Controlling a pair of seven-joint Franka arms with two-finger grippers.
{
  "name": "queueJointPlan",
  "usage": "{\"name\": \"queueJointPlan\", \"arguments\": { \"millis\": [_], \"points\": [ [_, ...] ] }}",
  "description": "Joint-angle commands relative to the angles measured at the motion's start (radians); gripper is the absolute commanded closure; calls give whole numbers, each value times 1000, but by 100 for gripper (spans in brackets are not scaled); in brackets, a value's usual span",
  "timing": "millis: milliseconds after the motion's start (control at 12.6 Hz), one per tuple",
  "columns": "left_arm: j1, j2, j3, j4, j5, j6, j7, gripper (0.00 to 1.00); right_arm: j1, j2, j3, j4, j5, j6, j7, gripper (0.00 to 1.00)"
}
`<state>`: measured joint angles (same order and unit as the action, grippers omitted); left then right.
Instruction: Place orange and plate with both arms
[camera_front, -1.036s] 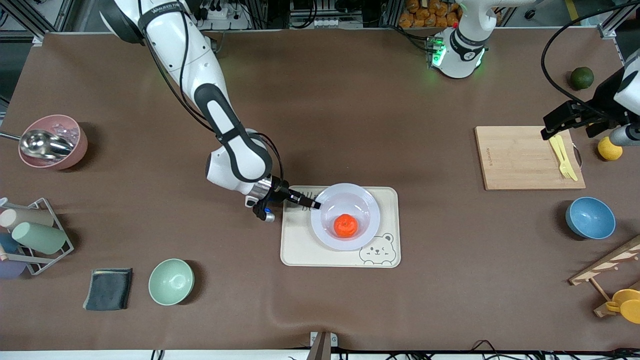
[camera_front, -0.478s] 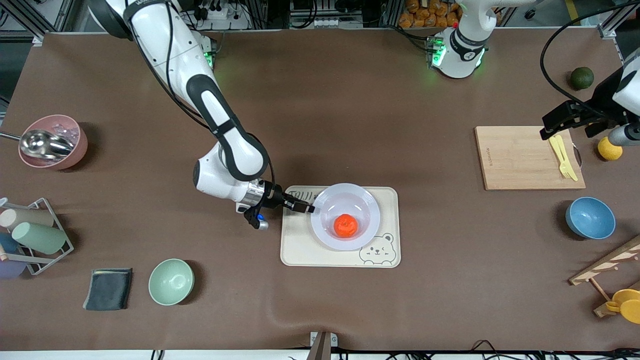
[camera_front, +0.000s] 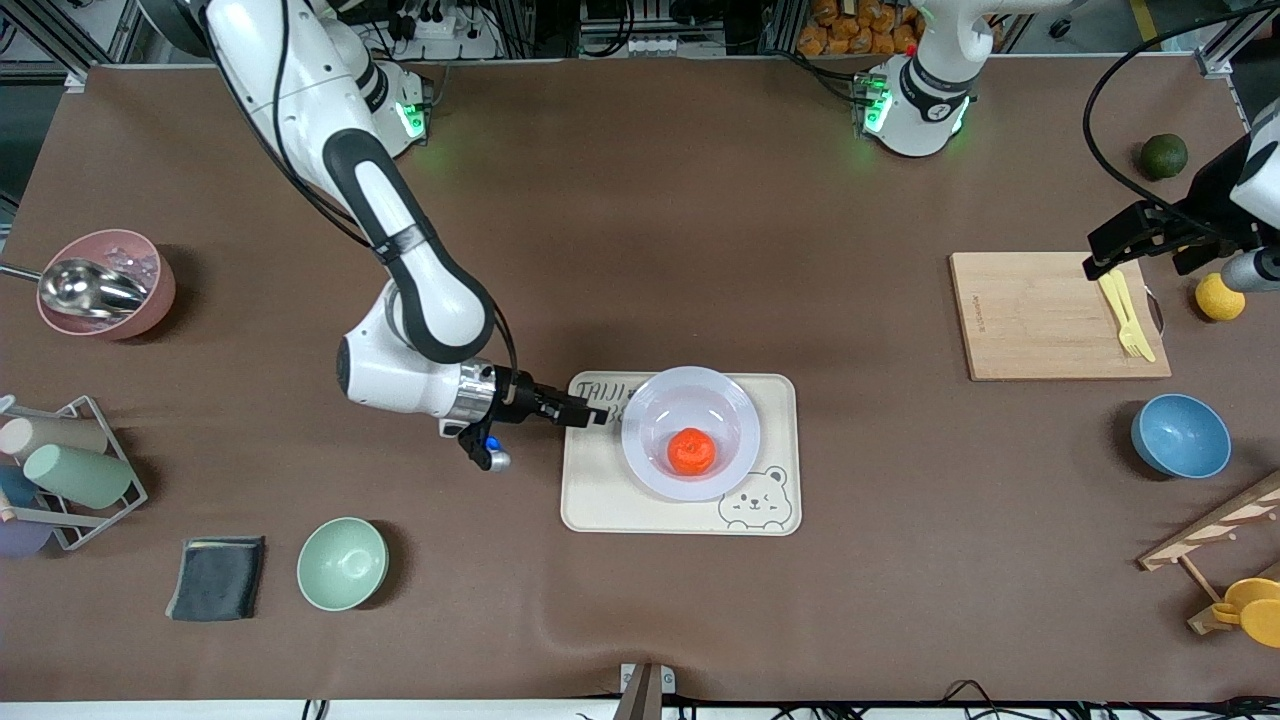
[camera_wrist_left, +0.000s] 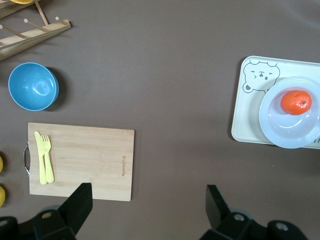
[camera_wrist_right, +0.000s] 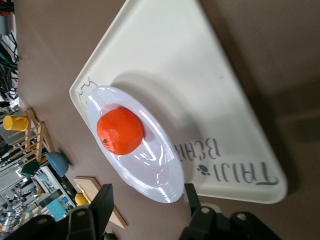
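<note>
The orange (camera_front: 691, 450) is seated in the plate (camera_front: 735, 408), which is set on the bear tray (camera_front: 600, 505). Right gripper (camera_front: 598, 411) is held open, empty, over the tray's edge. Left gripper (camera_front: 1098, 262) is parked open over the cutting board (camera_front: 1040, 320).

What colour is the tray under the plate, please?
Cream, with a bear outline printed on it; clearest in the front view.

From my station, the plate (camera_wrist_left: 291, 116) ran off the left wrist picture's edge, and so did the bear tray (camera_wrist_left: 246, 115) under it. In the front view I lost the left gripper (camera_front: 1135, 243) partly past the frame's edge. The right gripper's (camera_wrist_right: 148, 202) fingers were cropped at their bases. The ladle (camera_front: 85, 285) handle was cut off, and a lemon (camera_wrist_left: 2, 196) showed only slivers.
</note>
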<state>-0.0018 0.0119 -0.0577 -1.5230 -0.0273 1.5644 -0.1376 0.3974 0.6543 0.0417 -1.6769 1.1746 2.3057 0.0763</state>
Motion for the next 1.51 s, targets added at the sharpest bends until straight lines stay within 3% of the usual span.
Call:
{"name": "queueJointPlan", "arguments": {
  "millis": [0, 478, 637, 956, 1116, 1355, 1434],
  "points": [
    [11, 5, -5, 23, 18, -21, 6, 0, -57, -51, 12, -37, -90, -77, 36, 33],
    [11, 7, -1, 15, 18, -21, 7, 0, -162, -122, -81, -57, -312, -375, 31, 15],
    [9, 5, -1, 18, 18, -23, 6, 0, -204, -134, -97, -37, -427, -475, 22, 10],
    [11, -10, 1, 20, 9, -23, 3, 0, -300, -202, -98, -18, -581, -633, 16, 1],
    [11, -12, 1, 20, 6, -44, 0, 0, -354, -237, -98, -18, -601, -684, 4, 1],
    [11, -27, 1, 9, 4, -50, -11, 0, -435, -289, -62, -18, -763, -692, -62, 0],
    [12, -29, 1, 9, 4, -52, -11, 0, -468, -300, -59, -17, -770, -715, -88, 1]
  ]
}}
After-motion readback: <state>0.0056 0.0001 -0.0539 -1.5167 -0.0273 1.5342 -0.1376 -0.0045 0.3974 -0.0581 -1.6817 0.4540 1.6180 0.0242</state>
